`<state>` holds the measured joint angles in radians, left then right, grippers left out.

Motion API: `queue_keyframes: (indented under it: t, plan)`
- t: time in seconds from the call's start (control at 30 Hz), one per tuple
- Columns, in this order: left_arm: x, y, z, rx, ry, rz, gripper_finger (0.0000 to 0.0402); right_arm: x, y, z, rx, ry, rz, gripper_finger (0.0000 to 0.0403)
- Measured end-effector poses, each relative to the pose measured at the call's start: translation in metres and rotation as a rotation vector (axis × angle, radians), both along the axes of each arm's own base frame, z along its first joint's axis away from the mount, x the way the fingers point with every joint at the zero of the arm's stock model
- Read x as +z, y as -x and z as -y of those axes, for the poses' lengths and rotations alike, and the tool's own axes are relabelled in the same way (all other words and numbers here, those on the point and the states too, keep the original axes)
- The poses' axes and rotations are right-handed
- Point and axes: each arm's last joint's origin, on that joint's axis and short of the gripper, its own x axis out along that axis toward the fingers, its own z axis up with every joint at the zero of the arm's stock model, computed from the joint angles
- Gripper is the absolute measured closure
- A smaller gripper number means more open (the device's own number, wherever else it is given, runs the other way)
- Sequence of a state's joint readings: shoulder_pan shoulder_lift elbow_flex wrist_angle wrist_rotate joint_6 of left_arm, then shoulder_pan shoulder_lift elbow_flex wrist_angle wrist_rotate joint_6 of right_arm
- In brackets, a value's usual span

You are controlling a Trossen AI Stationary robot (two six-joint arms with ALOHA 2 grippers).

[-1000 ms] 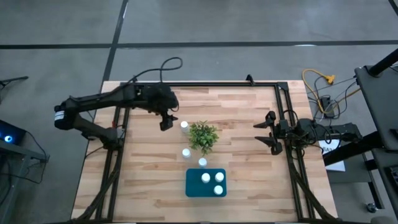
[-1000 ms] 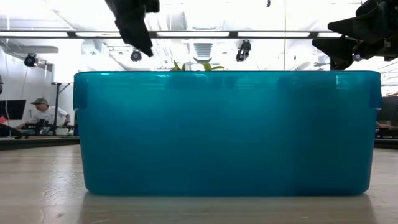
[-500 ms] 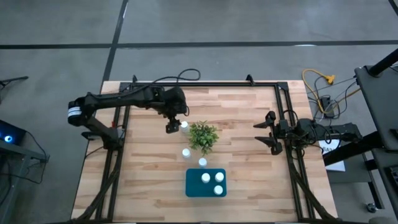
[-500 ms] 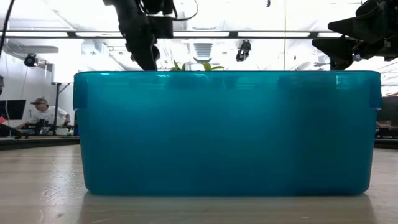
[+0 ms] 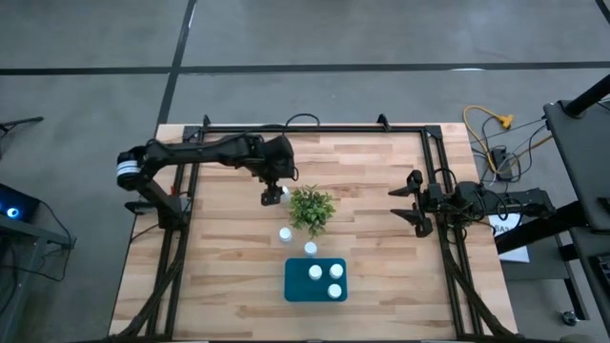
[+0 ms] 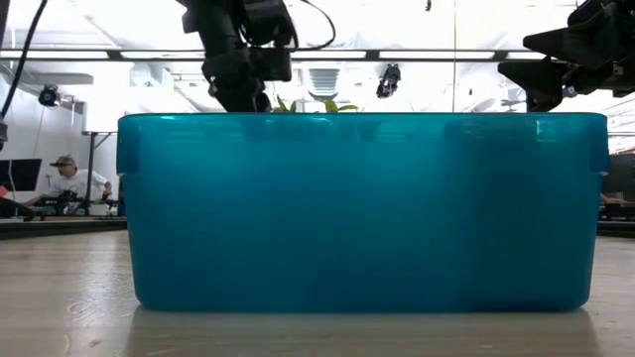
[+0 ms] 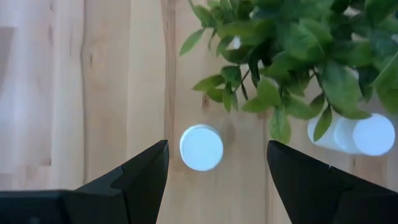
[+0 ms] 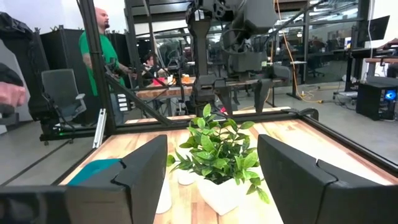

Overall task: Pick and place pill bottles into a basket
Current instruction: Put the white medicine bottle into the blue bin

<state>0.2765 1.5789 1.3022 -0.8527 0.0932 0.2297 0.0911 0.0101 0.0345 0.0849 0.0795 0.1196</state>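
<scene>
The left gripper (image 5: 272,197), jaws apart, is poised over a pill bottle (image 7: 201,148) at the plant's (image 5: 312,208) ten o'clock. Leaves could be snagged on descent. The basket (image 5: 296,283) lies at six o'clock.

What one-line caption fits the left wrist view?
Open left gripper poised above a small white-capped pill bottle beside the green leafy plant.
</scene>
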Motion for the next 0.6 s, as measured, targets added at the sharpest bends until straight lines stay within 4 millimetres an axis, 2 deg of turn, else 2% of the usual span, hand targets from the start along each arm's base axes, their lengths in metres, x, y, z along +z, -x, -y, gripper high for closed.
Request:
queue_keyframes:
  t: [0.6]
  plan:
    - [-0.034, -0.013, -0.013, -0.005, 0.064, -0.097, 0.0148, 0.0, 0.0, 0.0, 0.0, 0.0, 0.0, 0.016]
